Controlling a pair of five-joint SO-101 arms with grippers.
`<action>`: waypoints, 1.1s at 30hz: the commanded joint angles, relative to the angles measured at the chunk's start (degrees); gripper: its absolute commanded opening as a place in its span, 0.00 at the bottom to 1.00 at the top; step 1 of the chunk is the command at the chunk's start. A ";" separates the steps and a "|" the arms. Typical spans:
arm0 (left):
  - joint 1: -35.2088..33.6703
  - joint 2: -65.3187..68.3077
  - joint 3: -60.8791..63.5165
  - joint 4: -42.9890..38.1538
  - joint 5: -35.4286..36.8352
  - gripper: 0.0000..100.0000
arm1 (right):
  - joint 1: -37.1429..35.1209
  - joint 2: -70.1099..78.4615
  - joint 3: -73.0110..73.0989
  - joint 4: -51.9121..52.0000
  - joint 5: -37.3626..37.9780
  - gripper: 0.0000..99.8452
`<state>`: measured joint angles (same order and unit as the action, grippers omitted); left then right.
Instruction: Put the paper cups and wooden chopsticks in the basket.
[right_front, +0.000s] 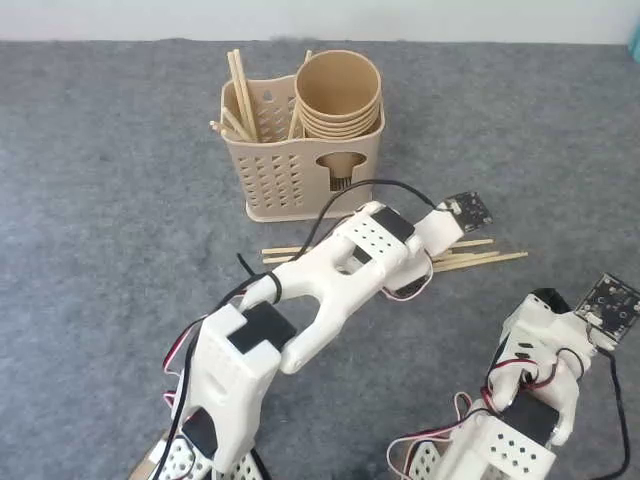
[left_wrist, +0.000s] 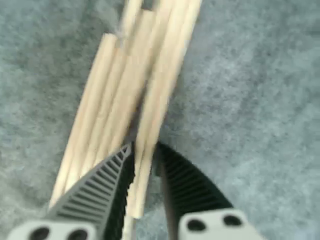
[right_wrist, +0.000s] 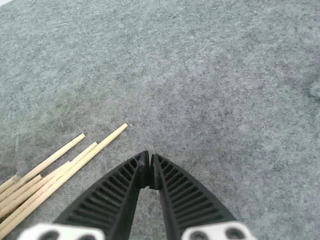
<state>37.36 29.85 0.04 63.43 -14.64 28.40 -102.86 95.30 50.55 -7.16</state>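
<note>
A beige perforated basket stands at the back, holding stacked paper cups and a few wooden chopsticks. More wooden chopsticks lie in a loose bundle on the grey carpet in front of it. My left gripper is down at this bundle, closing on two chopsticks that pass between its fingers; the other sticks lie just beside them. My right gripper is shut with nothing in it, hovering over bare carpet a short way from the stick ends.
The left arm stretches diagonally across the middle. The right arm sits folded at the front right. Grey carpet spreads to the left of the basket and on both sides of it.
</note>
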 joint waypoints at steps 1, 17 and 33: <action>1.76 -0.35 -2.07 2.11 -0.18 0.01 | -0.48 -1.01 0.18 -0.75 0.62 0.02; 2.37 -0.53 -2.24 3.78 -0.09 0.02 | -0.48 -1.10 0.26 -0.84 0.79 0.02; 1.93 -30.95 17.27 2.55 0.26 0.01 | -0.48 -1.10 0.18 -0.84 0.62 0.02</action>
<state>39.12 15.43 9.54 68.79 -14.29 28.40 -102.86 95.30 50.55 -7.16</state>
